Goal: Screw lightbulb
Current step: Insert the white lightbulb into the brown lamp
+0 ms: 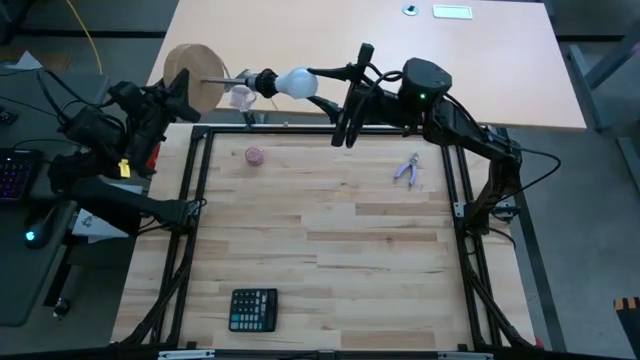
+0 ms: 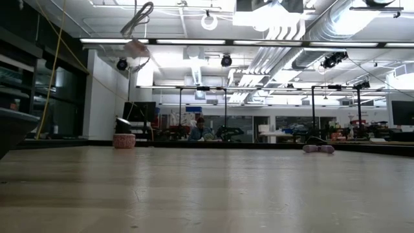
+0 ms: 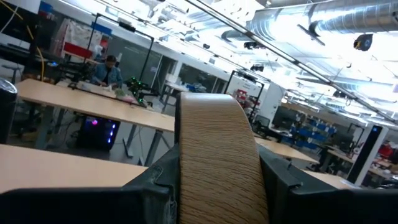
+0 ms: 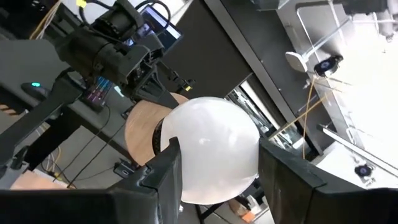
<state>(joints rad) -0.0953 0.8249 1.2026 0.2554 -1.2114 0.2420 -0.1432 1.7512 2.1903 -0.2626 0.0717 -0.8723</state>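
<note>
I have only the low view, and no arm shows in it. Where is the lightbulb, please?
Observer: The right gripper holds the lightbulb by its glass end, near the far edge of the table.
Operator: And the left arm?
Observer: The left gripper grips the wooden disc by its rim, with its black socket facing the lightbulb.
Operator: Is the lightbulb already in the socket?
Observer: Its metal base meets the socket; how deep it sits, I cannot tell.
</note>
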